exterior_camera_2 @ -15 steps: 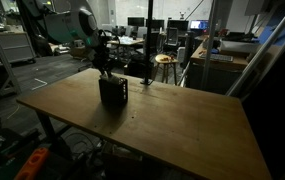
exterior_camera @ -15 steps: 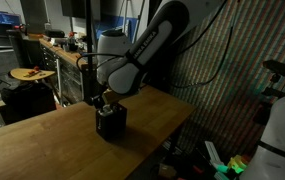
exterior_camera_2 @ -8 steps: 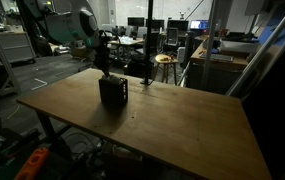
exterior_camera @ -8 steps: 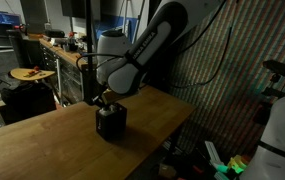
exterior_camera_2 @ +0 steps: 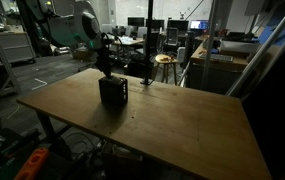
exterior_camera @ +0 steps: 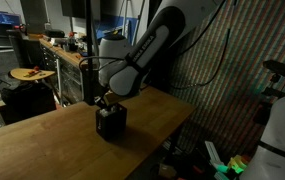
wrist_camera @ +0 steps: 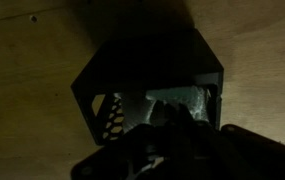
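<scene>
Compared with a second ago, the pincer (exterior_camera: 104,101) is still hovering at the mouth of the black square mesh metal box (exterior_camera: 111,122), which is standing unmoved on the wooden table (exterior_camera: 42,145) directly beneath it; the pincer has closed and is now shut

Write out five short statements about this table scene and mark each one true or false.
1. The black mesh box stands on the wooden table. True.
2. The box lies tipped on its side. False: it stands upright with its open top facing up.
3. The gripper is at the box's open top. True.
4. The box is white. False: it is black.
5. In the wrist view, a pale thing shows inside the box. True.
</scene>
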### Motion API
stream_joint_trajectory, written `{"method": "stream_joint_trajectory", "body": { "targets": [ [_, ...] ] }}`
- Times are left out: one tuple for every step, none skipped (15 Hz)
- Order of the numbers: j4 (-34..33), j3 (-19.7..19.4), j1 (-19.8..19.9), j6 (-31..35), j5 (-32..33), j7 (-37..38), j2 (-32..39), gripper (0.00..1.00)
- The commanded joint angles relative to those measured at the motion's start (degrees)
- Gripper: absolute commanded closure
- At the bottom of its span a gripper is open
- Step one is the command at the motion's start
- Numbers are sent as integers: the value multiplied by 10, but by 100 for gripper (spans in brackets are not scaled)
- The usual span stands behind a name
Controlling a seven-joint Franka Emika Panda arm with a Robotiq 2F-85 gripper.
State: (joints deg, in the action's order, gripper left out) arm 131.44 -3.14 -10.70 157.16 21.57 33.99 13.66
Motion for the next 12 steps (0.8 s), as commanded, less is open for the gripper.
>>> {"method": "stream_joint_trajectory", "body": {
  "targets": [
    [-13,-9,-3,14,-3,-10,20,93],
    [-14,-12,-5,14,-1,-9,26,93],
    [-15,-13,-6,14,-2,-10,31,94],
    [-15,-12,-6,15,-5,-12,35,93],
    [-16,-13,-7,15,-6,-12,42,93],
    [-16,-13,-9,16,-7,-13,46,93],
    [-15,-12,-9,16,-11,-16,49,94],
    [-15,-12,-10,16,-12,-16,53,93],
    [-15,-11,-11,16,-15,-19,57,93],
    [-15,-11,-11,16,-19,-22,59,93],
    [-15,-12,-13,15,-20,-23,62,93],
    [-15,-12,-14,15,-21,-24,63,93]
  ]
}}
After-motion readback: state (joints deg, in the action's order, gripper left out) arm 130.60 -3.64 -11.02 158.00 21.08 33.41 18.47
